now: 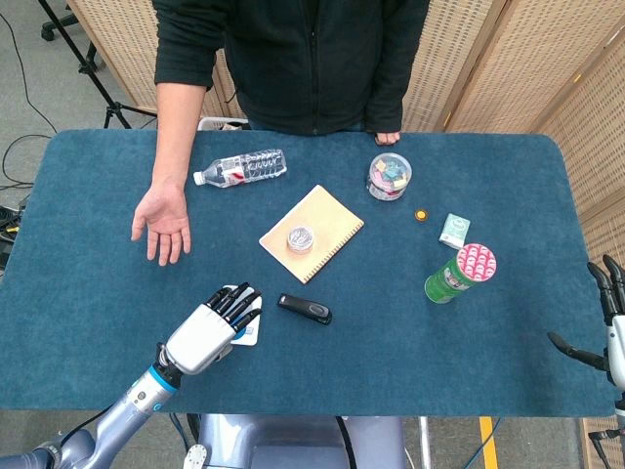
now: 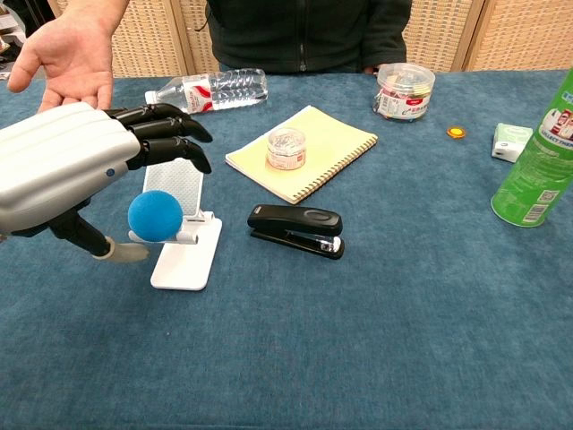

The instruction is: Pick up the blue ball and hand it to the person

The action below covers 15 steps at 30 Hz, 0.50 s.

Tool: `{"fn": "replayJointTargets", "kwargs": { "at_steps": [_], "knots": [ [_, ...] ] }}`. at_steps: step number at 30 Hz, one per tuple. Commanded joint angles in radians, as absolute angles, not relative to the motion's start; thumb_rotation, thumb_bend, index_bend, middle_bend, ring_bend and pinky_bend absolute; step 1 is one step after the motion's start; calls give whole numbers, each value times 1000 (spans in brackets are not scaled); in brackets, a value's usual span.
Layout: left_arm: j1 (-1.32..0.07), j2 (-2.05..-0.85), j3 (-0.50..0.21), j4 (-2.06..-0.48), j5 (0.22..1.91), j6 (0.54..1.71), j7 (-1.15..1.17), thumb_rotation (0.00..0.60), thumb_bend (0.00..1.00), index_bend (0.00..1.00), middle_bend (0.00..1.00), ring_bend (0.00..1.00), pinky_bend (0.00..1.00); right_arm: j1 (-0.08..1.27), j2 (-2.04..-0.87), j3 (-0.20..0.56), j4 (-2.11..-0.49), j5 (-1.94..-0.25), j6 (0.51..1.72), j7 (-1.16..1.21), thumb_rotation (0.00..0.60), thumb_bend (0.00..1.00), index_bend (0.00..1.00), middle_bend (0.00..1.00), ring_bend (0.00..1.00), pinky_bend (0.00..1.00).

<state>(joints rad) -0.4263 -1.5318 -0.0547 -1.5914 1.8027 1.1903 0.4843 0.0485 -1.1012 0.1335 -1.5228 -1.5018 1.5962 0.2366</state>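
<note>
The blue ball (image 2: 155,216) sits on a white phone stand (image 2: 185,255) at the table's front left. My left hand (image 2: 67,166) hovers over and just left of it, open, with dark fingers (image 2: 166,134) stretched above the ball and the thumb low at its left; I see no contact. From the head view the left hand (image 1: 210,330) hides the ball, and only a corner of the stand (image 1: 248,338) shows. The person's open palm (image 1: 164,223) waits at the far left, also in the chest view (image 2: 63,58). My right hand (image 1: 605,327) stays open at the table's right edge.
A black stapler (image 2: 297,229) lies right of the stand. Behind it are a notebook (image 2: 304,150) with a small tin (image 2: 286,147), a water bottle (image 2: 210,90) and a clear jar (image 2: 405,90). A green can (image 2: 537,170), a small box (image 2: 510,141) and an orange cap (image 2: 457,133) stand at the right.
</note>
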Motion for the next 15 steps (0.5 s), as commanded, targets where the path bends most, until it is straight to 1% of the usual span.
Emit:
{"fn": "replayJointTargets", "kwargs": {
  "at_steps": [1,4,6,9,11,12,15],
  "knots": [
    [-426,-1543,-55,-1580,1788,1198,495,600,0,308,239,134,295,49,-1101,134,-1523,-1502,1596,238,600,0,0,0,0,0],
    [-429,-1553,-53,-1565,1774,1202,493,600,0,317,245,143,318,49,-1101,131,-1524,-1506,1596,236,600,0,0,0,0,0],
    [-430,-1561,-51,-1552,1775,1214,482,600,0,346,278,178,353,48,-1101,131,-1525,-1507,1597,236,600,0,0,0,0,0],
    [-429,-1579,-46,-1519,1784,1244,460,600,8,445,391,267,429,48,-1101,131,-1525,-1506,1597,237,600,0,0,0,0,0],
    [-430,-1585,-42,-1504,1788,1255,454,600,25,514,448,312,463,48,-1102,131,-1525,-1506,1595,237,600,0,0,0,0,0],
    [-430,-1587,-41,-1501,1788,1260,450,600,39,548,474,335,479,48,-1102,130,-1525,-1507,1594,236,600,0,0,0,0,0],
    [-431,-1588,-38,-1494,1792,1278,437,600,68,592,514,371,503,49,-1103,130,-1525,-1509,1594,235,600,0,0,0,0,0]
  ]
}}
